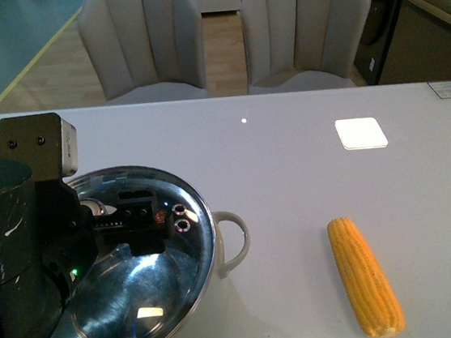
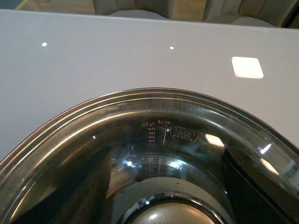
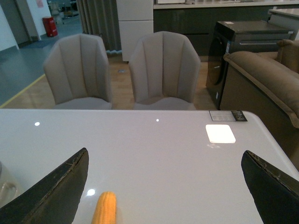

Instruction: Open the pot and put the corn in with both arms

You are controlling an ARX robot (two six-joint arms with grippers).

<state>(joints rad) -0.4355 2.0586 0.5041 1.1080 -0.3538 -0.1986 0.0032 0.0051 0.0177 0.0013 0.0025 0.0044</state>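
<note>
Pot stands on the white table with its glass lid over it. The bulky black left arm hangs directly above the pot. To the right of the pot and well apart from it lies the corn, flat on the table. The left hand points down at the lid, its fingers flanking the silver knob; I cannot tell if they grip it. The right hand is held up high, back from the corn, spread wide and holding nothing.
</note>
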